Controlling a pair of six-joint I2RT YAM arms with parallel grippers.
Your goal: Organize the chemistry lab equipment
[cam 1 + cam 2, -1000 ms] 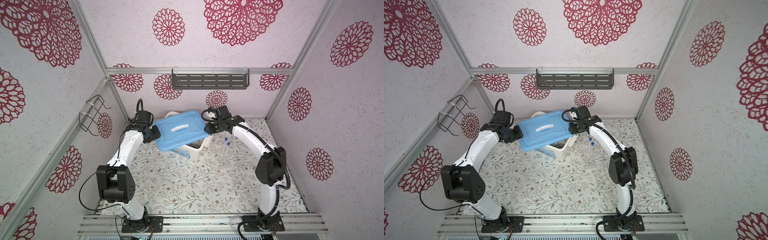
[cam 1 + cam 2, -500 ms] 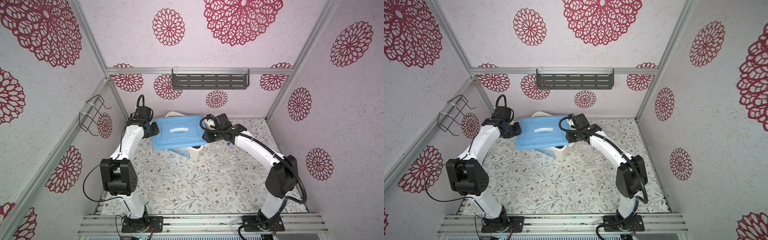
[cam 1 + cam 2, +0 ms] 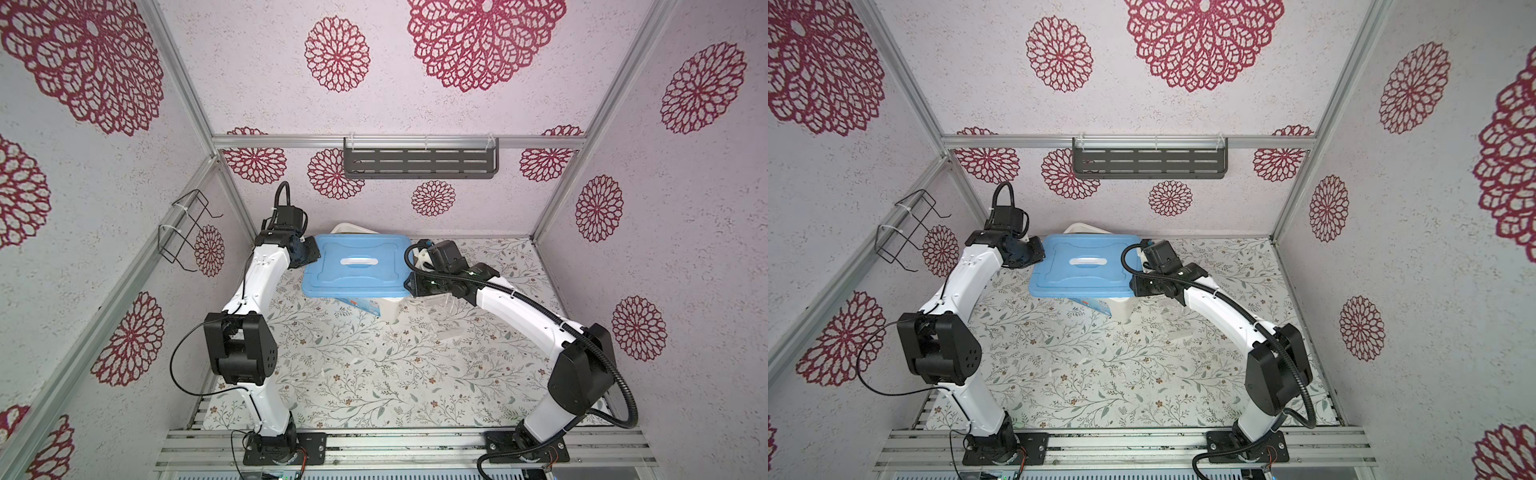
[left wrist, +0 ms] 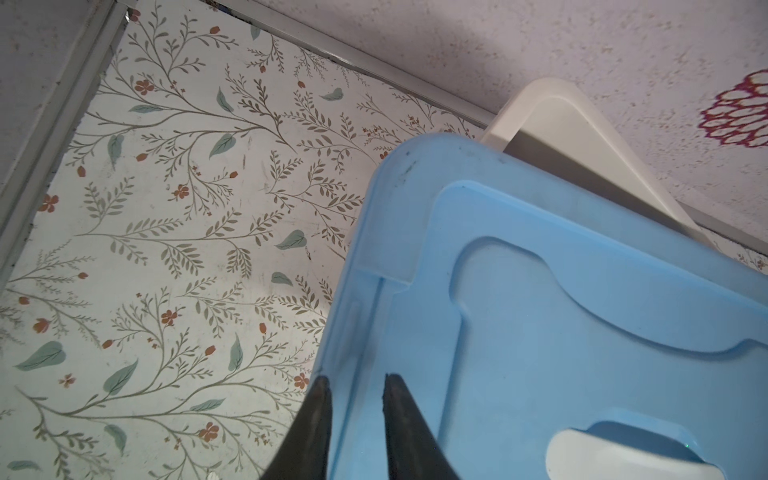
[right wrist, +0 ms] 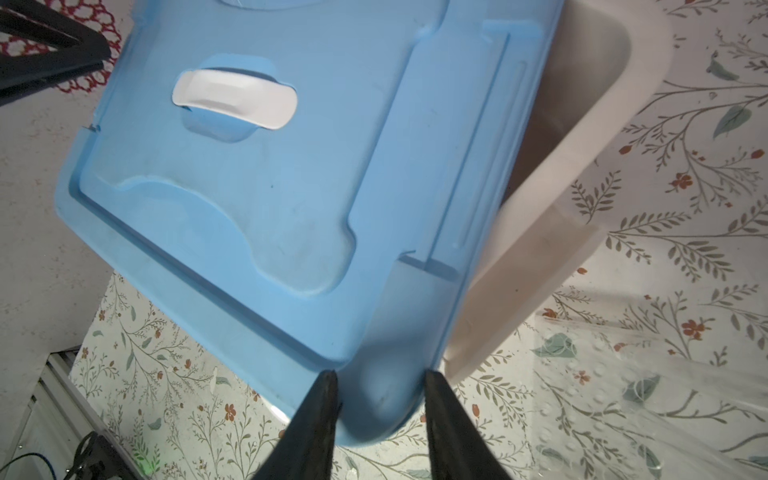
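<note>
**Lab equipment at the lid stage.** Of the equipment, only a clear item [image 3: 446,318] [image 5: 665,395] and some clear tubes are seen. They lie on the table [image 3: 374,374], just beside the box [image 3: 388,307] and under the right arm. No tweezers or rod are shown on the table. Whether they are in the box cannot be told, as its inside is largely covered by the lid [image 3: 353,266] [image 3: 1079,266].

The lid is held over the box but askew to it, so one back corner and one front corner of the box are left uncovered. The left gripper [image 4: 355,378] is pinched on the lid's left rim. The right gripper [image 5: 380,374] is pinched on the lid's near right corner.

The sorting is judged nearly done. The lid is yet to be squared and seated, and the clear item and tubes are yet to be put away.
</note>
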